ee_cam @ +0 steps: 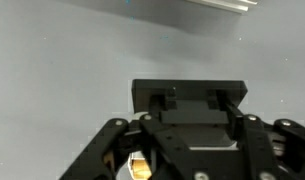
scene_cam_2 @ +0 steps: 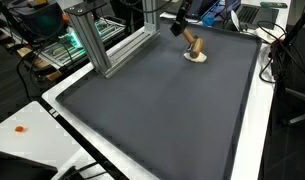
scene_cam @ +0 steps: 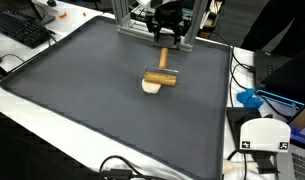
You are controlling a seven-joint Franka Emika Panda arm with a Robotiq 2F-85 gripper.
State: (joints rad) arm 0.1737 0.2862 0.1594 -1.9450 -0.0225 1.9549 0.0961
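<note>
A wooden hand roller is held at a slant by my gripper near the far middle of the dark mat. Its short cylinder head (scene_cam: 160,77) is over a small white object (scene_cam: 150,87), and its handle (scene_cam: 162,57) points toward my gripper (scene_cam: 167,38). In both exterior views the black gripper (scene_cam_2: 179,27) is right at the far end of the handle (scene_cam_2: 192,44), away from the white object (scene_cam_2: 197,58). The fingers are closed on the handle. In the wrist view the gripper body (ee_cam: 188,100) fills the lower picture, and a bit of wood (ee_cam: 139,168) shows through its linkage.
The dark mat (scene_cam: 112,100) covers a white table. An aluminium frame (scene_cam_2: 92,40) stands at the mat's far edge beside the gripper. A keyboard (scene_cam: 20,28), cables, a blue item (scene_cam: 250,98) and a white device (scene_cam: 264,135) lie off the mat.
</note>
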